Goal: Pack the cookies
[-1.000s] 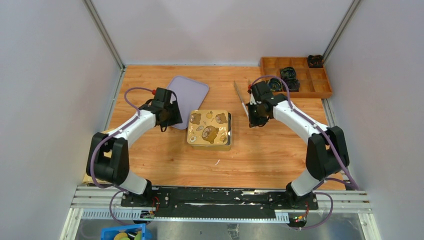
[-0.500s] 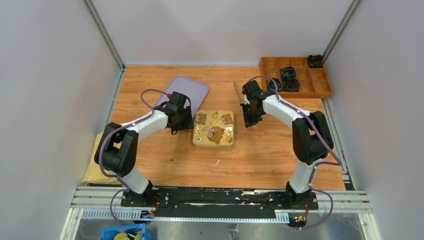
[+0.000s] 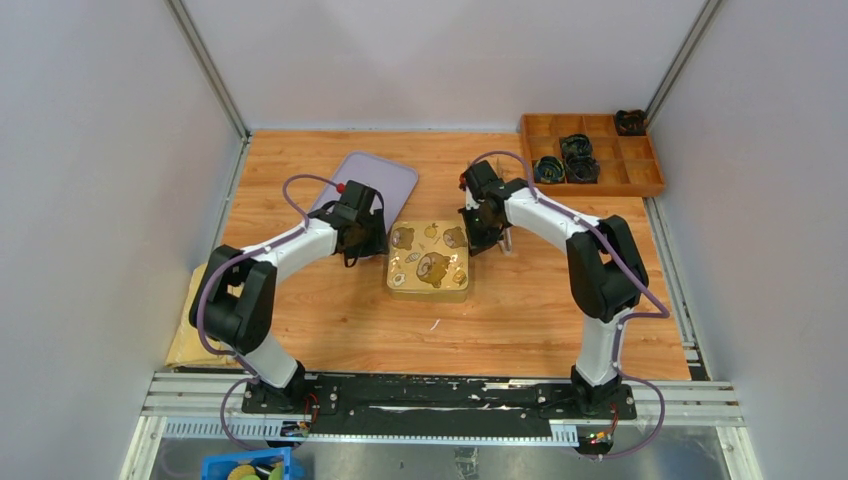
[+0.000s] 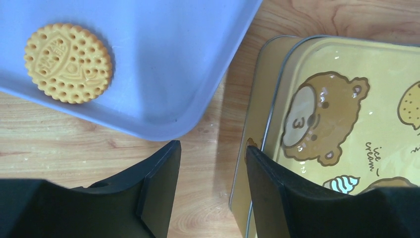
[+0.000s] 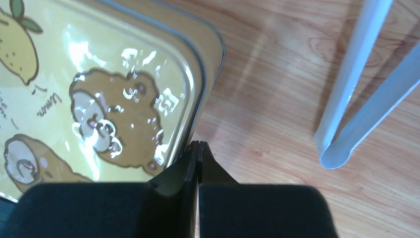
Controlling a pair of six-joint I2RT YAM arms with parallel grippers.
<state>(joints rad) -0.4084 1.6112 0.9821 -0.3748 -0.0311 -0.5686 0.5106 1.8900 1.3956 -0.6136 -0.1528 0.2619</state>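
Observation:
One round orange-yellow cookie lies on the purple tray; I see no other cookies. The square yellow tin with bear pictures sits closed mid-table. It also shows in the left wrist view and the right wrist view. My left gripper is open and empty. In its wrist view one finger is over the tin's left edge and the other over bare wood. My right gripper is shut on nothing, its tips against the tin's right side.
The purple tray lies left of the tin, behind it. Grey metal tongs lie on the wood just right of the right gripper. A wooden compartment box with black items stands at the back right.
Both grippers have closed in on the tin, the left from the left and the right from the right. The tin has slid slightly to the right.

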